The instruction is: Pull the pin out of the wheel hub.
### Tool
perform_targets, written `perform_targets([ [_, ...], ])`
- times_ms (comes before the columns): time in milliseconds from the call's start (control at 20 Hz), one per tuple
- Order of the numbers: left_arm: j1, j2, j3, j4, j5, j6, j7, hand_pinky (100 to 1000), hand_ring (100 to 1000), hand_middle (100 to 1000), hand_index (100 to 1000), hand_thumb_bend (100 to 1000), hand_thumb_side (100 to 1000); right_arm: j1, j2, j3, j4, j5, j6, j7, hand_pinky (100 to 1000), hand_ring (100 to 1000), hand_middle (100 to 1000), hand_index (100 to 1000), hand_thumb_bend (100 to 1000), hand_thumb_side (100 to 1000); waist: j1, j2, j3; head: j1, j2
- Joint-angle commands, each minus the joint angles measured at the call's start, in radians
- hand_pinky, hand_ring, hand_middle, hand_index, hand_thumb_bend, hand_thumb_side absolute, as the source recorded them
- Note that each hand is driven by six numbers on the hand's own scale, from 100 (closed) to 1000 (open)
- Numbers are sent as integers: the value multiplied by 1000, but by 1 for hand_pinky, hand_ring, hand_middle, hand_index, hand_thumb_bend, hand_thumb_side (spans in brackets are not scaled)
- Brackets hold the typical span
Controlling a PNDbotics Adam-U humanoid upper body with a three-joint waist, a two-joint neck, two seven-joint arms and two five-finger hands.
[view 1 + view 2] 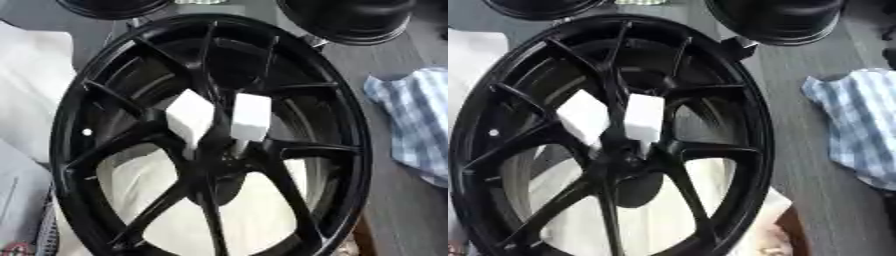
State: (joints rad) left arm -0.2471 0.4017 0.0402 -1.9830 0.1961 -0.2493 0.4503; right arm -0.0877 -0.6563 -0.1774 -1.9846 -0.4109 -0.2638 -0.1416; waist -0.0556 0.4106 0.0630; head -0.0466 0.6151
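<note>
Black spokes (144, 145) crowding two white blocks (249, 117), seemingly reachable from above.

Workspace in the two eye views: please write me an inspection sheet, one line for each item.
Surface: dark grey floor, with a checked cloth on the right side.
Job's things: large black spoked wheel hub fills the view; two white block-shaped pins stand side by side at its centre, tilted apart at their tops.
Clutter: blue and white checked cloth, crumpled at the right edge, apart from the hub.
Hands: nothing seen.
Cables: nothing seen.
Surroundings: two more black round rims at the far edge; pale sheet at the left.
</note>
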Motion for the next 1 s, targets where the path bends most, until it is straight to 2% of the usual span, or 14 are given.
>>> perform_targets([
  [50,-11,67,5,-17,-23,-8,-13,781,767,589,809,100,708,-1,-35,-6,-15,8,0,-1,921,799,644,716,100,544,5,-17,3,-1,9],
  [200,-15,150,0,-17,-56,-22,-30,781,768,592,810,100,666,1,-41,-5,-15,9,-1,-2,921,799,645,716,100,542,10,-19,5,-1,15],
  [350,-30,263,-7,-17,-120,-29,-64,783,769,600,813,100,536,6,-48,-6,-15,11,-5,-3,921,799,644,716,100,541,14,-24,6,-6,27],
  [550,-96,426,-37,-17,-226,6,-196,786,771,610,815,100,499,25,-52,-8,-15,16,-2,-8,921,799,644,716,100,543,25,-35,8,-16,31],
  [750,-212,568,-81,-17,-239,74,-403,789,774,625,818,100,488,33,-57,-3,-15,20,5,-8,921,799,644,716,100,544,34,-43,6,-18,34],
  [900,-302,666,-129,-17,-293,110,-624,796,783,669,825,104,478,33,-63,1,-15,21,7,-5,922,799,645,716,100,542,40,-45,1,-14,32],
  [1000,-358,701,-162,-17,-333,118,-771,802,791,697,831,149,492,33,-66,4,-15,22,9,-3,922,799,645,716,100,544,43,-45,-3,-12,34],
])
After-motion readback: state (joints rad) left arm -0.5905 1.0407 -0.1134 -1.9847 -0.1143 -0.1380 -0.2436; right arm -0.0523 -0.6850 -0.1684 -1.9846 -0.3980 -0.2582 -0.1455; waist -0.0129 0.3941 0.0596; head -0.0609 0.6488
